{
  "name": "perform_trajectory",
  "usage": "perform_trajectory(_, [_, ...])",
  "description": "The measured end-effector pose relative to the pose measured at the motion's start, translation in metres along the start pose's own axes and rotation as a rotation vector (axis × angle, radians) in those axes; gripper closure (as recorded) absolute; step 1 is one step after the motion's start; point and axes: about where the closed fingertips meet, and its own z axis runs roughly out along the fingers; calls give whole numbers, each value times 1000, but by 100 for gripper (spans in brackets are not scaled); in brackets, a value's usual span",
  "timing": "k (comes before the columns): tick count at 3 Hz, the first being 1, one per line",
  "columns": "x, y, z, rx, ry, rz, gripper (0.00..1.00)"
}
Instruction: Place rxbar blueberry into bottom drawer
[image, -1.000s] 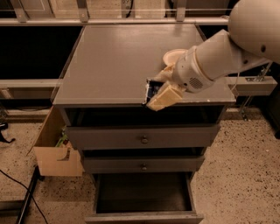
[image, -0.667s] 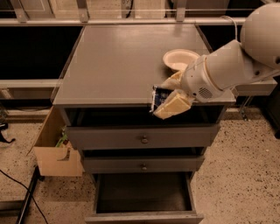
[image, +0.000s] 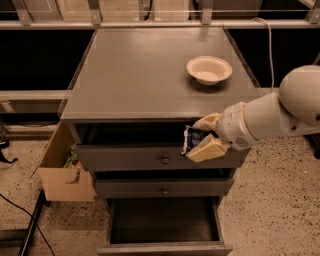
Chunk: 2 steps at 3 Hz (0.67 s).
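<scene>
My gripper (image: 201, 141) hangs in front of the cabinet, level with the top drawer's front, to the right of its knob. It is shut on the rxbar blueberry (image: 191, 138), a small dark blue wrapper with white markings held between the cream fingers (image: 207, 149). The bottom drawer (image: 162, 221) is pulled open below, its dark interior showing and nothing visible inside. The bar is well above it, over its right half.
A cream round bowl (image: 209, 69) sits on the gray cabinet top (image: 135, 75) at the back right. Two upper drawers with round knobs (image: 165, 160) are nearly shut. An open cardboard box (image: 62, 167) stands on the floor to the left. A black cable (image: 20, 212) lies at lower left.
The gripper with the bar has moved down and forward, from the cabinet top's front edge to in front of the top drawer. The bowl is now uncovered.
</scene>
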Motion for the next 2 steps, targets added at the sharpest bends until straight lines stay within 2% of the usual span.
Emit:
perform_trajectory(1, [45,14,31,-20,24,34,100])
perform_trajectory(2, [45,14,31,-20,24,34,100])
